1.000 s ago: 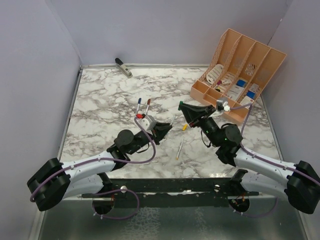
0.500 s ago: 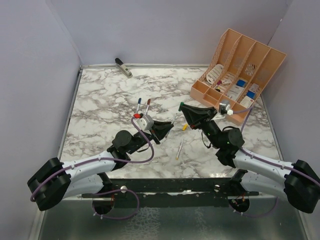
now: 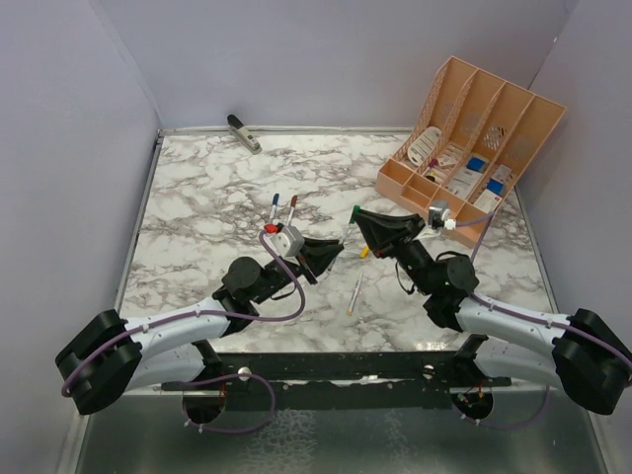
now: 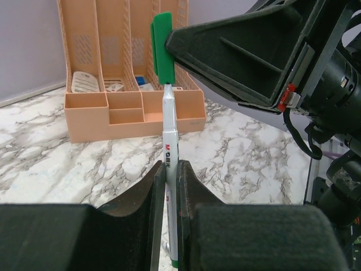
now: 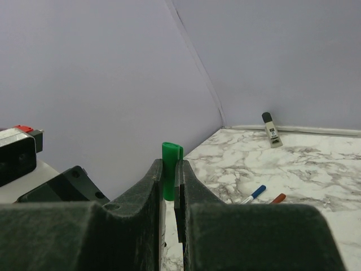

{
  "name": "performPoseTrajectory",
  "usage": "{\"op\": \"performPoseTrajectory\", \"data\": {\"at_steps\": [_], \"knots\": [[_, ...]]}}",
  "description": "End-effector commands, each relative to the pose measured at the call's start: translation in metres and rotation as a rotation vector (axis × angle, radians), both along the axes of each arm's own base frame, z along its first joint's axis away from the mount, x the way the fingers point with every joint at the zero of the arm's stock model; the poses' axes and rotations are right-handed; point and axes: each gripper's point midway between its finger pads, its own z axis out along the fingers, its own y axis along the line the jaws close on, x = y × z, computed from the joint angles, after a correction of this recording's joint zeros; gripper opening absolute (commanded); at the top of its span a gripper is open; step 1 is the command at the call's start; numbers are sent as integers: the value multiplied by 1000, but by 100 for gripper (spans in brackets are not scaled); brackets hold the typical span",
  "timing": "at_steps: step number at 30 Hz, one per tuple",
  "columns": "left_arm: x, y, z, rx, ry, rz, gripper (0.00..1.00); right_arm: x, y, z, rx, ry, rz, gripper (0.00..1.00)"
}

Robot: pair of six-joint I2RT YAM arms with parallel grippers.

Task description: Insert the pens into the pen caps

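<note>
My left gripper [image 4: 171, 165] is shut on a silvery-grey pen [image 4: 170, 135] and holds it off the table, pointing at my right gripper. My right gripper [image 5: 169, 169] is shut on the green cap [image 5: 171, 169]. In the left wrist view the pen's narrow front end meets the open end of the green cap [image 4: 163, 48]; I cannot tell how deep it sits. From above, the two grippers [image 3: 339, 247] [image 3: 359, 214] meet nose to nose mid-table, with the green cap [image 3: 355, 208] at the right fingertips. Another pen [image 3: 355, 293] lies near a yellow cap [image 3: 366, 251].
Two pens with a blue cap [image 3: 274, 209] and a red cap [image 3: 292, 207] lie behind the left gripper. The orange organizer [image 3: 474, 148] stands at the back right. A dark-and-white clip-like object [image 3: 243, 132] lies at the back left edge.
Both grippers have shifted slightly toward each other, bringing the pen's end up to the green cap. Nothing on the table has moved.
</note>
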Motion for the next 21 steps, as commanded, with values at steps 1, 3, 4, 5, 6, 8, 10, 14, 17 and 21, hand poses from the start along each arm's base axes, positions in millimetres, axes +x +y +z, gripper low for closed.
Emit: {"op": "performPoseTrajectory", "data": {"at_steps": [1,3,4,5,6,8,10,14,17,21], "knots": [[-3,-6,21,-51,-33,-28,0,-6,-2,9,30,-32,21,1],[-3,-7,20,-50,-30,-31,0,-6,-3,10,37,-32,17,1],[-3,-7,20,-49,-31,-31,0,-6,-3,11,41,-33,15,1],[-3,-7,20,-49,-30,-31,0,-6,-4,12,43,-36,14,1],[-3,-7,20,-49,-30,-30,0,-6,-4,13,45,-37,14,1],[-3,-7,20,-49,-30,-29,0,-6,-3,15,47,-41,17,1],[-3,-6,20,-49,-30,-28,0,-6,-1,14,44,-40,23,1],[-3,-5,20,-51,-30,-22,0,-5,-1,13,46,-35,22,1],[-3,-4,20,-53,-30,-19,0,-5,0,11,42,-25,27,1],[-3,-4,21,-54,-33,-17,0,-4,2,8,40,-14,35,1]]}}
